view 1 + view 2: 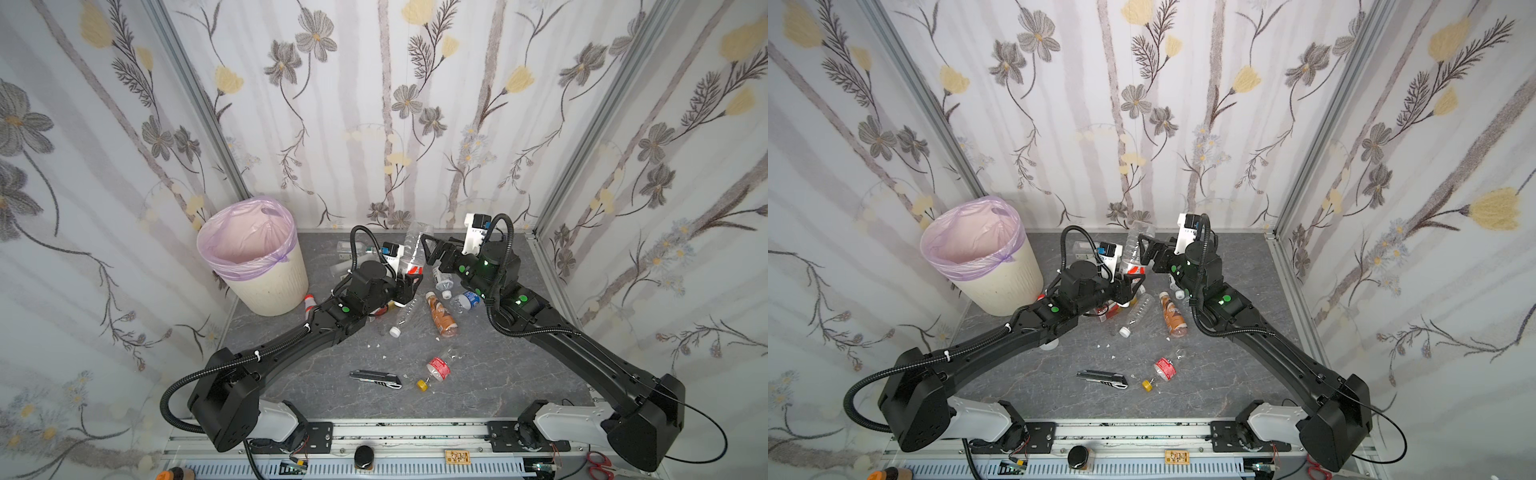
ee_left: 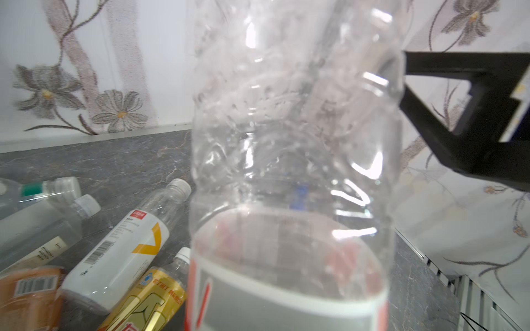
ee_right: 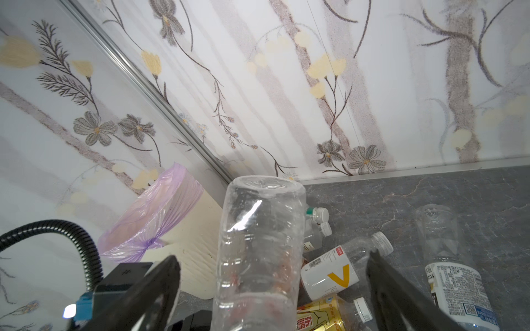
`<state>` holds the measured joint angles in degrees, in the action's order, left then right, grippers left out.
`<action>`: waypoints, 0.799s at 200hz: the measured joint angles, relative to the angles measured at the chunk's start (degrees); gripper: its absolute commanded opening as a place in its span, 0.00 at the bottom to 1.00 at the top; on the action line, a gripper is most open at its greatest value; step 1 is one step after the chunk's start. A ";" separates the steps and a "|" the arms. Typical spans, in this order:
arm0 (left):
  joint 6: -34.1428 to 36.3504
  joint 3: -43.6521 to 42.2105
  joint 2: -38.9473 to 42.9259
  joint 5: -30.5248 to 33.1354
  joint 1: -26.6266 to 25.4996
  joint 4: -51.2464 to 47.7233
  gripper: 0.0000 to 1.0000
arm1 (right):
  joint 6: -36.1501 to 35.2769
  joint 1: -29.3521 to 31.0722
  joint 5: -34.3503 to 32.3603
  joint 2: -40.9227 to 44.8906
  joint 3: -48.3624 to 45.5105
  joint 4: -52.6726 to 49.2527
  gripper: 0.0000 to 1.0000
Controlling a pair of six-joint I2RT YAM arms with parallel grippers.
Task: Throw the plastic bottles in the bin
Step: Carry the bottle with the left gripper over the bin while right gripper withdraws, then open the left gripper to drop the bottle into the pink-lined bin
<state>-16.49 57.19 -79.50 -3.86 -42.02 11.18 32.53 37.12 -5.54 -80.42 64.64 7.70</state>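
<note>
1. Nearest the rig, the utility knife point(image 1: 376, 379) and a red-labelled bottle point(image 1: 437, 368) with a yellow cap lie flat on the grey table point(image 1: 519, 374). Neither is being touched, and the knife is no part of the job.
2. Mid-table, an amber bottle point(image 1: 441, 319) and other bottles lie scattered on their sides, not yet picked.
3. Above them the left gripper point(image 1: 409, 284) is clamped on the labelled end of a clear bottle point(image 1: 415, 245). The bottle stands up out of the gripper, base uppermost, lifted off the table for carrying.
4. The right gripper point(image 3: 274, 258) has its jaws spread wide to either side of that bottle and grips nothing. This looks like a hand-over, since the bin sits on the left arm's side.
5. Farthest, in the back left corner, the bin point(image 1: 274, 291) stands open-mouthed. No bottle shows inside its pink liner.
</note>
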 measured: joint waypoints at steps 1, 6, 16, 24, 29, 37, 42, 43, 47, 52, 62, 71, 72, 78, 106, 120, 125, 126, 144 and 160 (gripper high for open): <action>0.00 0.00 0.09 0.28 0.07 -0.11 0.55 | 0.00 -0.04 0.07 0.13 -0.09 0.04 1.00; -0.02 0.00 0.55 1.29 0.26 -0.63 0.56 | -0.02 -0.31 0.02 0.85 -0.46 0.09 1.00; -0.02 0.13 1.77 3.87 0.57 -1.99 0.58 | -0.04 -0.90 0.00 2.21 -1.38 0.24 1.00; -0.02 0.59 2.80 5.81 0.79 -3.15 0.58 | -0.04 -1.46 -0.07 3.41 -2.40 0.42 1.00; 0.02 1.05 3.50 7.06 0.83 -3.82 0.58 | -0.04 -1.81 -0.31 4.13 -3.19 0.57 1.00; 0.33 2.08 5.05 9.35 0.83 -5.18 0.58 | -0.07 -2.36 -0.48 5.20 -4.63 0.76 1.00; 0.87 2.75 6.01 10.58 0.83 -6.03 0.58 | -0.07 -2.71 -0.48 5.79 -5.38 0.83 1.00; 1.07 2.91 6.19 10.86 0.83 -6.19 0.58 | -0.07 -2.75 -0.48 5.86 -5.49 0.87 1.00; 1.62 3.50 7.06 11.87 0.83 -6.62 0.58 | -0.07 -3.02 -0.48 6.27 -6.36 1.14 1.00; 2.05 4.28 8.07 13.29 0.83 -7.13 0.58 | -0.09 -3.23 -0.55 6.54 -6.93 1.09 1.00; 3.89 6.43 10.86 16.59 0.81 -7.80 0.58 | -0.28 -3.58 -1.09 6.82 -8.48 1.20 1.00; 5.73 8.31 13.25 19.89 0.83 -7.98 0.58 | -0.66 -3.65 -1.01 6.82 -9.77 1.16 1.00; 5.90 8.46 13.44 20.17 0.83 -8.00 0.58 | -0.68 -3.65 -1.01 6.82 -9.86 1.14 1.00; 7.43 9.84 15.02 22.67 0.83 -8.15 0.58 | -0.68 -3.65 -0.96 6.82 -10.62 1.07 1.00; 16.09 18.97 19.28 32.89 1.09 -8.02 0.59 | -1.33 -3.65 -0.81 6.82 -13.14 1.29 1.00; 20.65 23.19 20.68 36.92 1.66 -6.45 0.59 | -1.55 -3.65 -0.79 6.82 -13.79 1.51 1.00; 22.62 24.35 21.20 38.58 1.97 -5.38 0.59 | -1.55 -3.65 -0.70 6.82 -13.97 1.62 1.00; 22.84 24.48 21.27 38.84 2.01 -5.20 0.59 | -1.55 -3.65 -0.63 6.82 -14.01 1.64 1.00; 29.05 25.05 23.52 42.71 3.15 0.24 0.60 | -1.68 -3.65 -0.37 6.95 -14.99 2.47 1.00; 33.29 23.91 24.46 44.57 6.16 6.05 0.61 | -1.75 -3.65 -0.33 7.23 -15.74 2.82 1.00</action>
<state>16.80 81.10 -55.05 40.71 -35.86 17.23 30.79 33.47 -5.87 -73.19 48.90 10.52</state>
